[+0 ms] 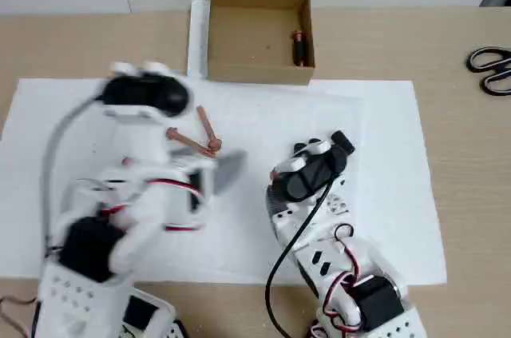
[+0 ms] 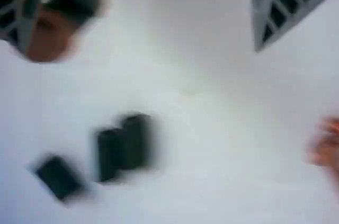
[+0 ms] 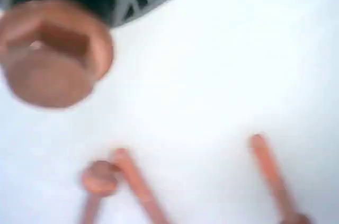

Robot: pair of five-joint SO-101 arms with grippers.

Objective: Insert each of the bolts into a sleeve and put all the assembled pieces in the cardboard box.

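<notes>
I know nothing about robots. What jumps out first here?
Two white robot arms, the left arm and the right arm, crowd a sheet of white paper strewn with loose copper-coloured bolts. Beyond them an open cardboard box holds one assembled piece against its right wall. In the right wrist view a bolt head looms very close to the camera.

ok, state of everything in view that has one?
cardboard box: open, one assembled piece inside.
loose bolts: no sleeves on them, lying on the paper.
sleeves: lying loose on the paper.
left tool: open.
right tool: shut on a sleeve with a bolt in it.
</notes>
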